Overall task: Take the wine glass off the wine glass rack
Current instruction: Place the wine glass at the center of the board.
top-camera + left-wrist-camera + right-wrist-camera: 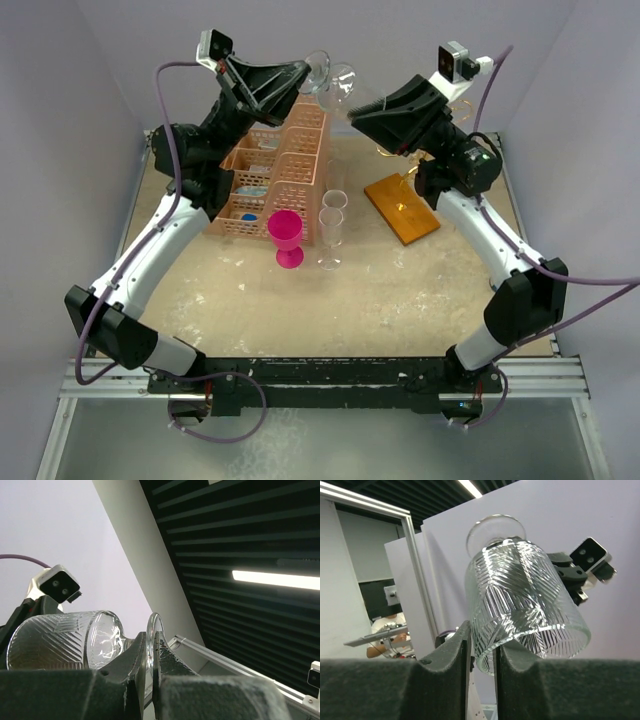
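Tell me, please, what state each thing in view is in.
wine glass: in the air, tipped sideways, held at its foot.
left gripper: shut on its foot.
right gripper: closing on its rim.
wine glass rack: standing, top hidden by the left arm.
pink goblet: upright.
nearer clear glass: upright.
farther clear glass: upright.

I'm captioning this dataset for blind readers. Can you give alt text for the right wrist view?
A clear ribbed wine glass fills the frame, tilted with its foot pointing up and away, its rim wall between the jaws of the right claw. Behind it the left claw reaches in near the stem, against a pale lavender wall.
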Robot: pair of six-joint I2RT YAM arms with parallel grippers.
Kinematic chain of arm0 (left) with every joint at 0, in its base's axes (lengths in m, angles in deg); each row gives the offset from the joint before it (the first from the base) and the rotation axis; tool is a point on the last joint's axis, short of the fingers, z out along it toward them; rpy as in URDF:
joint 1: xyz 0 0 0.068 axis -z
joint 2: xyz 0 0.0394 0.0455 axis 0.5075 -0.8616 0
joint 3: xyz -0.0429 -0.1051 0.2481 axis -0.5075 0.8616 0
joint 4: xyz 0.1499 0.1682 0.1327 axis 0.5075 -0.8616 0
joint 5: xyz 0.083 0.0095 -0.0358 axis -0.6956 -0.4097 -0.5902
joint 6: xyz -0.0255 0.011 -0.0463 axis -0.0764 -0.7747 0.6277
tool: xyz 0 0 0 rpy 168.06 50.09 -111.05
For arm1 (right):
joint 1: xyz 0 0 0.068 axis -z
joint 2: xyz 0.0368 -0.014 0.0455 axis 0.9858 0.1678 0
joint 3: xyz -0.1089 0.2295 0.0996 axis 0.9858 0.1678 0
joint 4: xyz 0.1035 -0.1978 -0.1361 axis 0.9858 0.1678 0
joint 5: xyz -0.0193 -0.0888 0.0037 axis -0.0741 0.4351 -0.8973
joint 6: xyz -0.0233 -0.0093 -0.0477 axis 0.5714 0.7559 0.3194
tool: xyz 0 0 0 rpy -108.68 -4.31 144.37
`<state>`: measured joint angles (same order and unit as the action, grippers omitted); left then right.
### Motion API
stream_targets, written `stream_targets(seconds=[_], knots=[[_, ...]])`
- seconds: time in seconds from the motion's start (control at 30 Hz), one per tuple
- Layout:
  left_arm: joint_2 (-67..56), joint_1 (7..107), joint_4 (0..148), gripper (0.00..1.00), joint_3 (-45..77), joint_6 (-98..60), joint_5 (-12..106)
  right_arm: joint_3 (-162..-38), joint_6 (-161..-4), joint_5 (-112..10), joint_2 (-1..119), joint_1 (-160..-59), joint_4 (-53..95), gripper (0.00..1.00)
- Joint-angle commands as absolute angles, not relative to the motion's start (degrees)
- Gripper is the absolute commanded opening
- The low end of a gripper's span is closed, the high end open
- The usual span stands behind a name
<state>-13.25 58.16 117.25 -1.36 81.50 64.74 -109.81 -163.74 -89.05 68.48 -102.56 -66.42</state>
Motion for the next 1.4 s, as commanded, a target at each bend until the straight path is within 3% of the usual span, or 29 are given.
stream_targets(seconds=[0.0,0.13,0.2,0.47,0.63,0.87,1.0,1.1,1.2,1.37], knots=[[-11.1,58.3,125.5,0.00,-1.4,84.4,61.7,-113.4,-165.7,-87.4,66.3,-103.1,-79.5,0.19],[-10.8,58.5,126.9,0.00,-0.5,85.4,60.9,-114.5,-165.4,-88.0,66.3,-103.2,-82.2,0.02],[-10.6,58.7,126.9,0.01,-0.5,85.3,60.7,-114.7,-165.3,-87.9,66.4,-103.2,-83.5,0.00],[-7.7,58.7,122.0,0.46,1.5,79.8,60.4,-113.0,-164.8,-86.8,65.7,-103.1,-87.7,0.00],[-3.0,58.7,110.2,0.52,4.1,69.6,60.6,-110.5,-164.5,-84.8,64.0,-102.2,-87.3,0.00],[7.9,58.1,96.3,0.56,20.3,58.7,59.0,-102.5,-164.3,-83.6,56.9,-96.3,-82.2,0.00],[14.0,56.5,82.5,0.62,22.3,46.7,56.4,-97.3,-163.3,-86.4,51.9,-93.3,-76.1,0.00],[18.0,56.3,65.7,0.78,18.2,32.7,49.1,-94.6,-155.9,-90.5,46.1,-92.9,-62.2,0.00],[23.1,56.3,52.8,0.93,15.0,21.9,38.2,-95.5,-137.3,-91.4,39.9,-93.0,-32.6,0.00],[29.9,56.4,45.3,1.00,13.5,10.6,24.0,-97.0,-113.9,-91.8,33.3,-93.4,4.5,0.00]])
